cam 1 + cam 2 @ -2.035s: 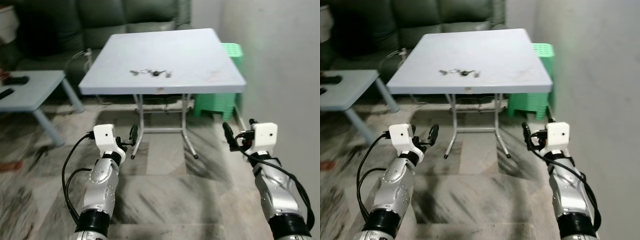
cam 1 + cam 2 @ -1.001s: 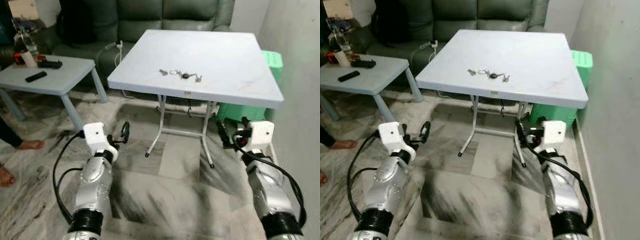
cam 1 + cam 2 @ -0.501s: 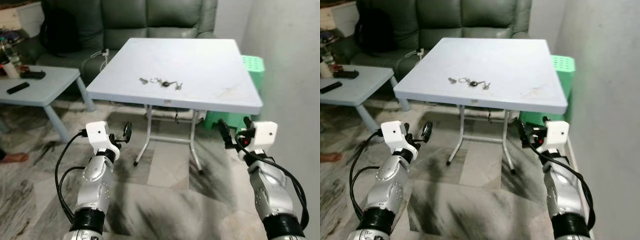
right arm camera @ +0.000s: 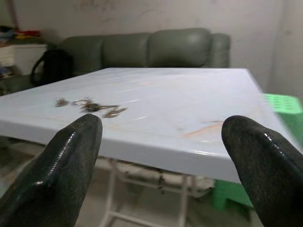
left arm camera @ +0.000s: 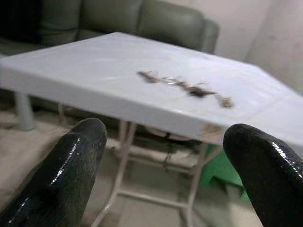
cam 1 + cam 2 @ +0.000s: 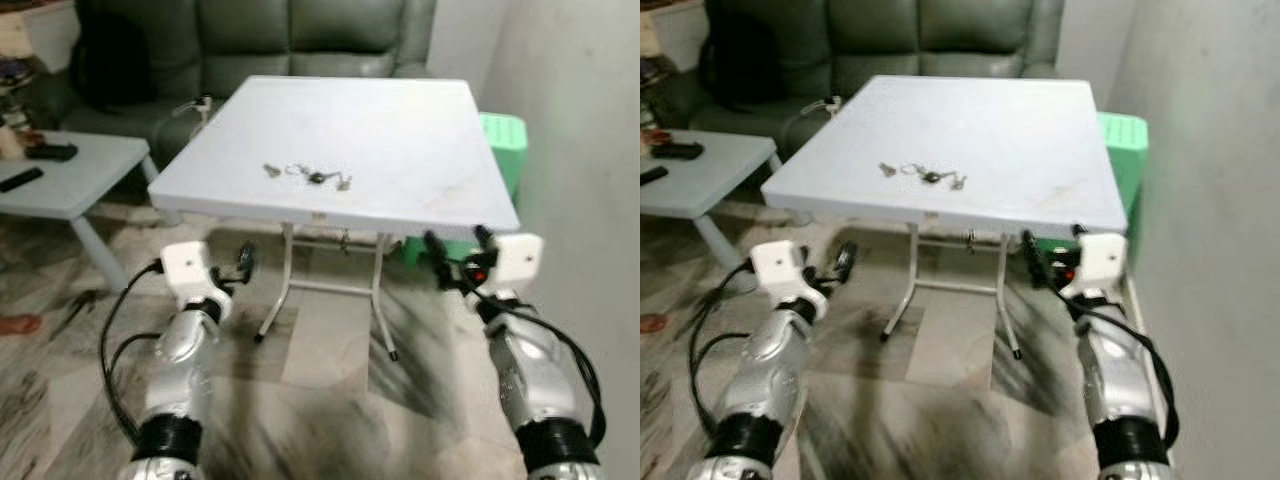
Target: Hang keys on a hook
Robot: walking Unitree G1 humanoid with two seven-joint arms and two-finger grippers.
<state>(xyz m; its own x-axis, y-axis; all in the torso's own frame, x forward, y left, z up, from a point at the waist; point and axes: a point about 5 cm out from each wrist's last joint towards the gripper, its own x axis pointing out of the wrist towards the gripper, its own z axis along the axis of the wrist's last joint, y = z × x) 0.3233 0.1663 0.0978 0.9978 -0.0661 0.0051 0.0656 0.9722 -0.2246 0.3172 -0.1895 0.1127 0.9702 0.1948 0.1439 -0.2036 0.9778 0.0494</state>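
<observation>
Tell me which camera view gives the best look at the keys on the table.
The left eye view: it looks down on the keys, spread in a row on the white table. The right eye view shows much the same. Both wrist views see them edge-on and blurred.

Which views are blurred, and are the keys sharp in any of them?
Left eye view: floor and arms smeared by motion, keys small but recognisable on the table. Left wrist view: keys soft and blurred, left gripper fingers sharper. Right wrist view: keys slightly soft.

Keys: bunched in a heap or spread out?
Spread out. The keys lie flat in a loose line on the table, untouched by either gripper.
</observation>
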